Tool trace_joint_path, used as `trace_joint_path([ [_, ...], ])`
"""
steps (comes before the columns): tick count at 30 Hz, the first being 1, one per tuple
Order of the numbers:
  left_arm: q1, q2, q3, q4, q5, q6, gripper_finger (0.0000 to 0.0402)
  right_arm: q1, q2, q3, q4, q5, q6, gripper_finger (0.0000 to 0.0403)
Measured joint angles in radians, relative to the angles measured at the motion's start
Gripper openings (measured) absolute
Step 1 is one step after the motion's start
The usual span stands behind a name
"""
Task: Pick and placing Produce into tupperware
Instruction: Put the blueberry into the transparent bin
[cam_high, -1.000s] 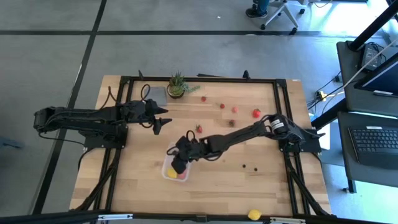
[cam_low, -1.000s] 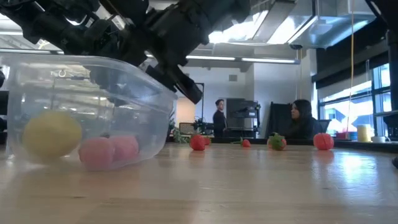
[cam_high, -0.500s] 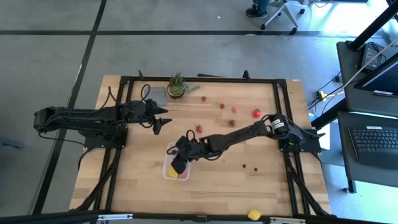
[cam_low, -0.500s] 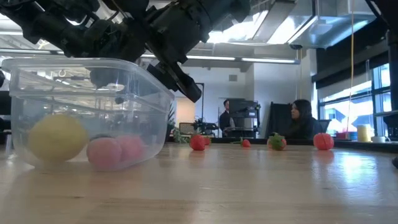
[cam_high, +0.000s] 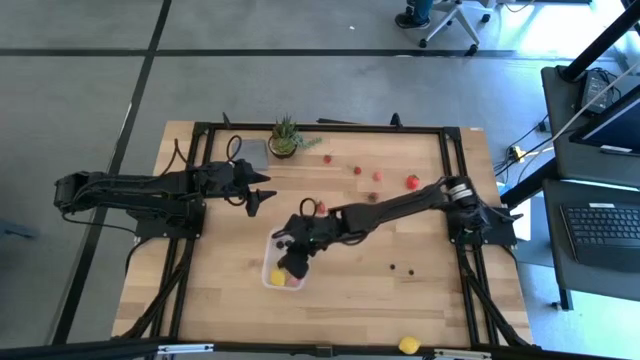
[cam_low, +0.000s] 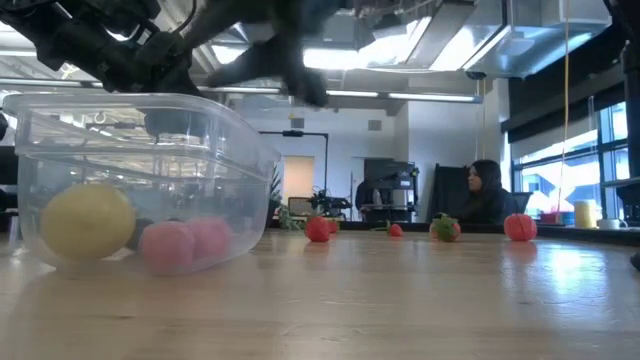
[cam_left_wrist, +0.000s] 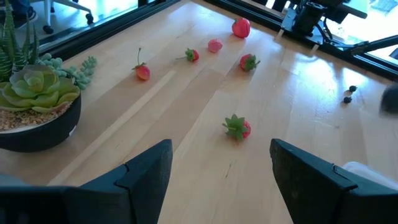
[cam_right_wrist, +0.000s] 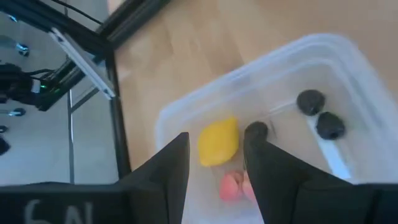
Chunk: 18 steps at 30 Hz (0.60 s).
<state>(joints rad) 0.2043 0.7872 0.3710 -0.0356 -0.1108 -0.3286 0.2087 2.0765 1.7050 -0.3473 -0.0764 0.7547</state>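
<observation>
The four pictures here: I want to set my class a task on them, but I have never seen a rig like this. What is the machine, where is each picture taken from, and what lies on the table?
It is a robot with two dark arms at a wooden table, each ending in a two-finger gripper. One picture looks straight down from above. One looks level across the tabletop. Two come from cameras on the arms' wrists.

The right gripper hangs over a clear plastic tub, its fingers apart and holding nothing. In the tub lie a yellow lemon piece, pink pieces and dark berries.

The left gripper waits open near a potted plant. Loose on the table are small red strawberries, more dark berries and another yellow piece at the near edge.
</observation>
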Motion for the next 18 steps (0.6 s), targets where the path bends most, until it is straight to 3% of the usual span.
trace_joint_path([
  [5,0.000,0.000,0.000,-0.002,0.000,0.000,0.0261,0.005,-0.149,0.001,-0.281,0.108,0.026,0.0154],
  [9,0.000,0.000,0.000,-0.002,0.000,0.000,0.0261,0.049,-0.256,0.001,-0.627,0.267,0.190,0.0154],
  [12,0.000,0.000,0.000,-0.002,0.000,0.000,0.0261,0.106,-0.318,-0.015,-0.813,0.312,0.335,0.0154],
  [18,0.000,0.000,0.000,-0.005,0.000,0.000,0.0261,0.292,-0.410,-0.096,-0.912,0.474,0.647,0.0154],
])
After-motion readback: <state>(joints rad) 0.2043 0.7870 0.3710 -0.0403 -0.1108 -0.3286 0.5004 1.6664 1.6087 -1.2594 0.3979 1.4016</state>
